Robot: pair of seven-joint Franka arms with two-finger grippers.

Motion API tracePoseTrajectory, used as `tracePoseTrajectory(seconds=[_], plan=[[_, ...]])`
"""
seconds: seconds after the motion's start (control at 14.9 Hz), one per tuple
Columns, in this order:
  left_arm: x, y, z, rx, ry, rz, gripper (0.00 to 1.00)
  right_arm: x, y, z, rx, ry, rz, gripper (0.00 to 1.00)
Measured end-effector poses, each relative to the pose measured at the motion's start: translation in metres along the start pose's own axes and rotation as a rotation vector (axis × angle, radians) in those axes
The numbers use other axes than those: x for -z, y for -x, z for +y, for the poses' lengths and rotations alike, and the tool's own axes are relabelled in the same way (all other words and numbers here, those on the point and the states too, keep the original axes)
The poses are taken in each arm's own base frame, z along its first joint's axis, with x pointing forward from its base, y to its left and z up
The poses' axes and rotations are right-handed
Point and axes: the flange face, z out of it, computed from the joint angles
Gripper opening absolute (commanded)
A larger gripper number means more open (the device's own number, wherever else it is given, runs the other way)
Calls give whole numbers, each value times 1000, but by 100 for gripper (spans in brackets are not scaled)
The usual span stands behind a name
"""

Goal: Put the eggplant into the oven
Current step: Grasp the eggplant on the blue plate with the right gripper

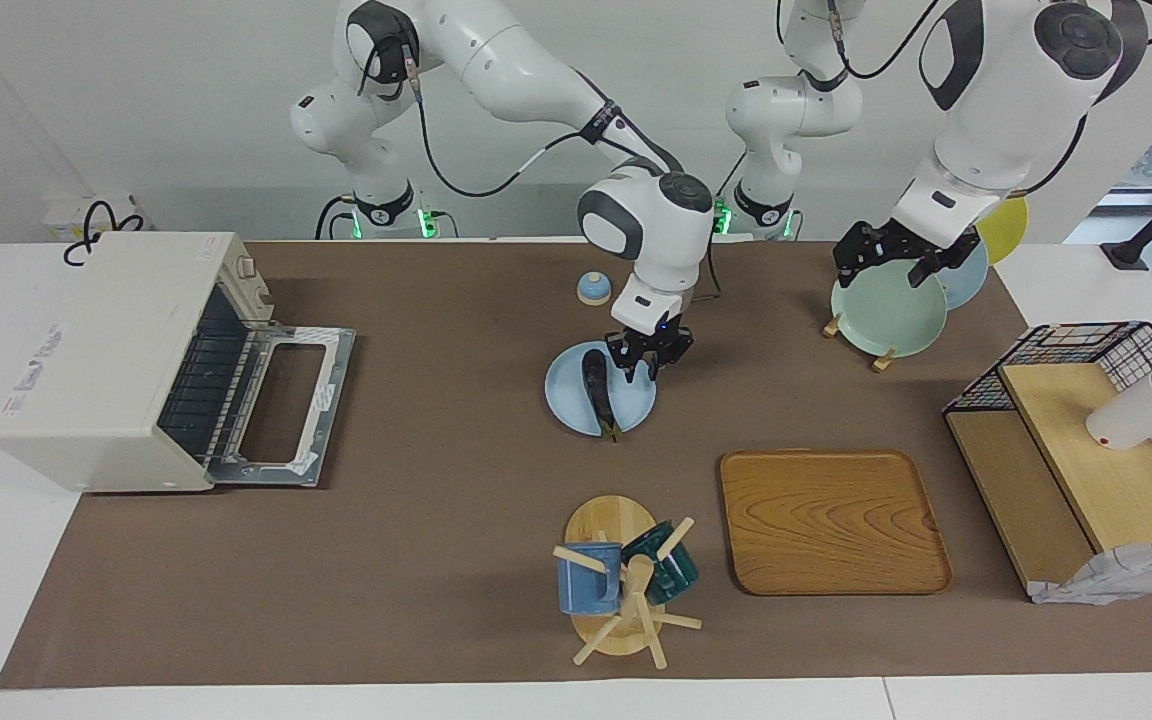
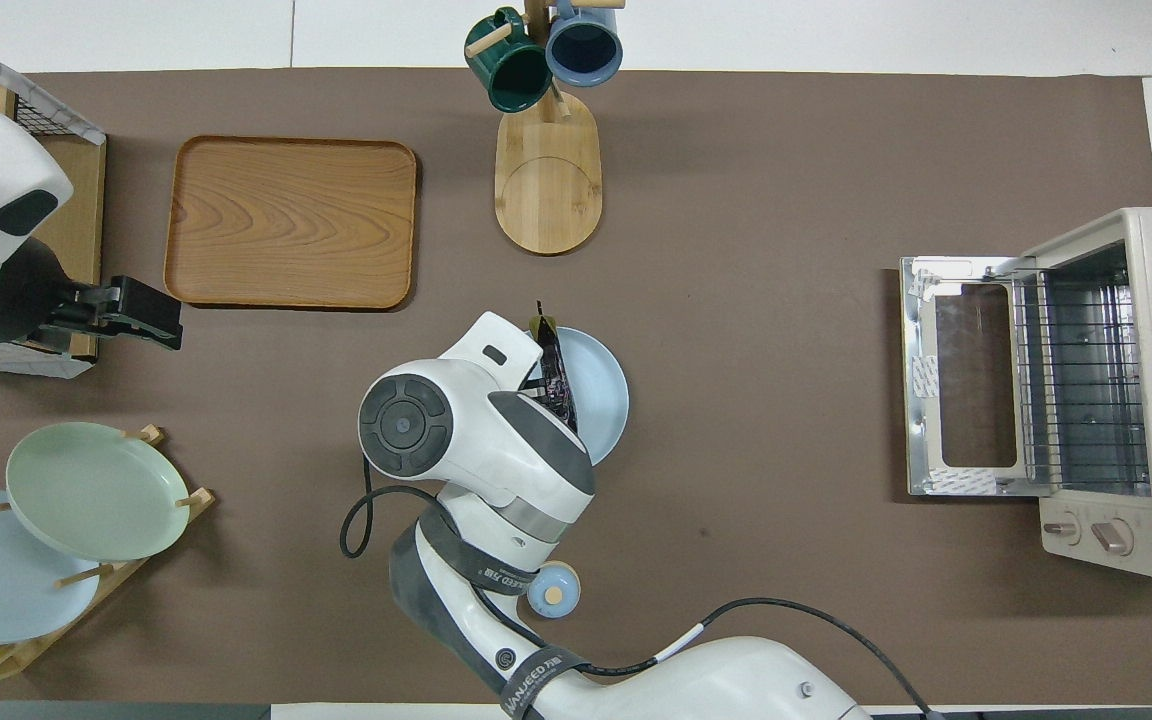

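Note:
The dark purple eggplant (image 1: 597, 390) lies lengthwise on a light blue plate (image 1: 636, 405) in the middle of the mat, its green stem pointing away from the robots. My right gripper (image 1: 644, 368) hangs low over the plate, just beside the eggplant's thick end, toward the left arm's end of the table. Its fingers are apart with nothing between them. From overhead the right wrist covers part of the eggplant (image 2: 550, 355). The off-white oven (image 1: 106, 350) stands at the right arm's end of the table with its door (image 1: 286, 400) folded down flat and the wire rack showing. My left gripper (image 1: 891, 250) waits open high between the plate rack and the wooden tray.
A wooden tray (image 1: 831, 520) and a mug tree (image 1: 626, 580) with two mugs lie farther from the robots than the plate. A small blue dome (image 1: 593, 288) sits nearer to them. A green plate (image 1: 886, 305) leans in its rack, and a wire-and-wood shelf (image 1: 1086, 450) stands at the left arm's end.

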Motion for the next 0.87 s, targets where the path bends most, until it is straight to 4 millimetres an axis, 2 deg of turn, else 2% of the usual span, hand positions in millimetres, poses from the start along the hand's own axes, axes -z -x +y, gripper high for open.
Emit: tracePoseTrajectory(seconds=[0.54, 0.87], plan=[[0, 1, 4, -6, 2, 0, 100, 5, 6, -8, 8, -30, 27, 40], [0, 1, 5, -9, 2, 0, 100, -11, 20, -17, 28, -82, 59, 40]])
